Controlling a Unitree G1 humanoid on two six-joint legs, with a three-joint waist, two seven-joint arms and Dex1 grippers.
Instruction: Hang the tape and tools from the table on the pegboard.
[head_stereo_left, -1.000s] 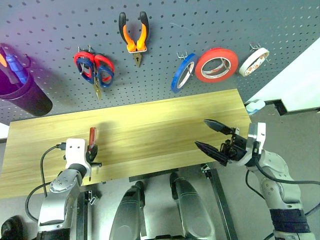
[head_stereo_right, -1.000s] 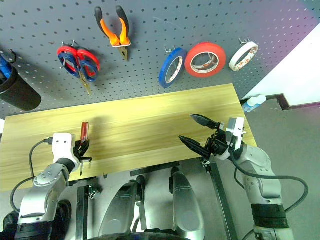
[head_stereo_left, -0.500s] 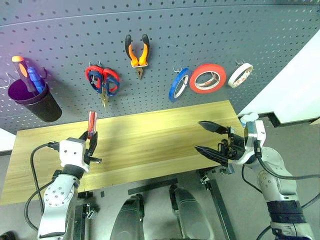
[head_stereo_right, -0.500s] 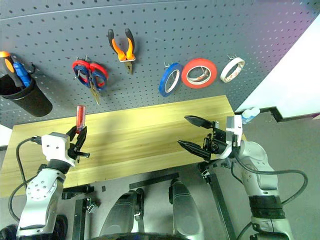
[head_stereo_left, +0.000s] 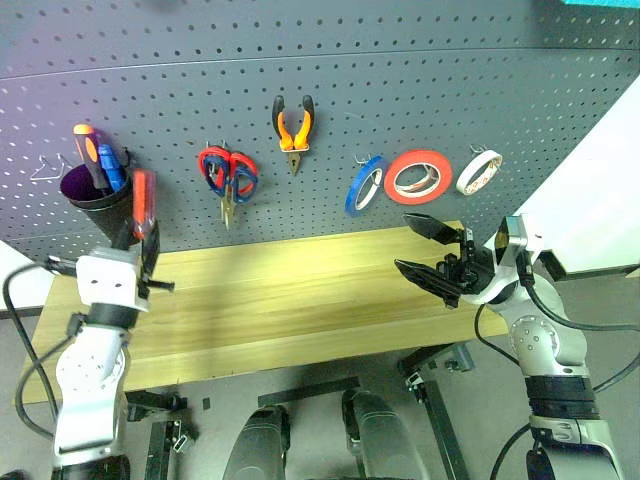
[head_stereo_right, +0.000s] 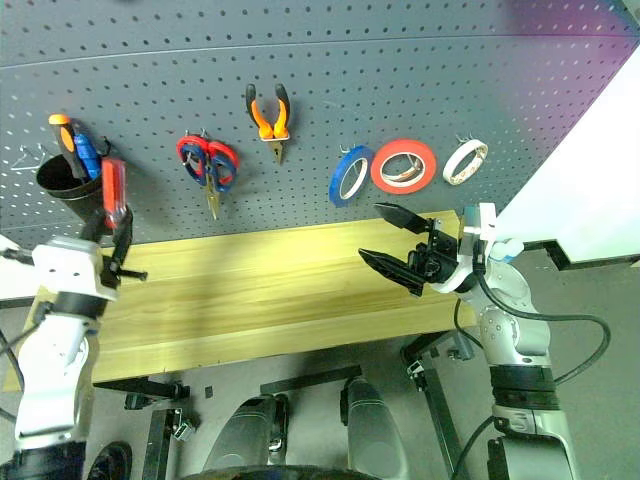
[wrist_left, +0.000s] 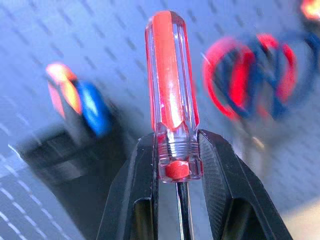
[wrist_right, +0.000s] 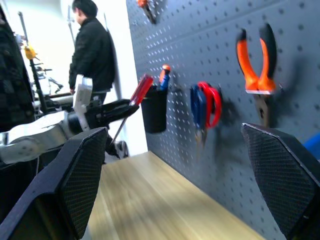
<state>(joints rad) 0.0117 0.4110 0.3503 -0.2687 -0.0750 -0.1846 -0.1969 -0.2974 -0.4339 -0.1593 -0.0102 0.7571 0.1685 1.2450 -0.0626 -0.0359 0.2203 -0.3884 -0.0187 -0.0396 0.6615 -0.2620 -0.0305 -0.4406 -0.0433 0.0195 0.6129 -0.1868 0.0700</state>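
While the left gripper (head_stereo_left: 143, 243) stays clamped on the red-handled screwdriver (head_stereo_left: 144, 203), handle upward, it has risen off the table (head_stereo_left: 290, 300) to just beside the black cup (head_stereo_left: 90, 200) on the pegboard (head_stereo_left: 330, 100). Right of it, bare board separates the cup from the red-handled scissors (head_stereo_left: 229, 178). Over the table's right edge, the right gripper (head_stereo_left: 418, 250) hangs with fingers wide apart, just below the red tape.

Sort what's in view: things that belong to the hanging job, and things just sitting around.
Job: red-handled screwdriver in left gripper; black cup; pegboard; table.
Bystanders: red-handled scissors; red tape; white tape; pliers; blue tape.
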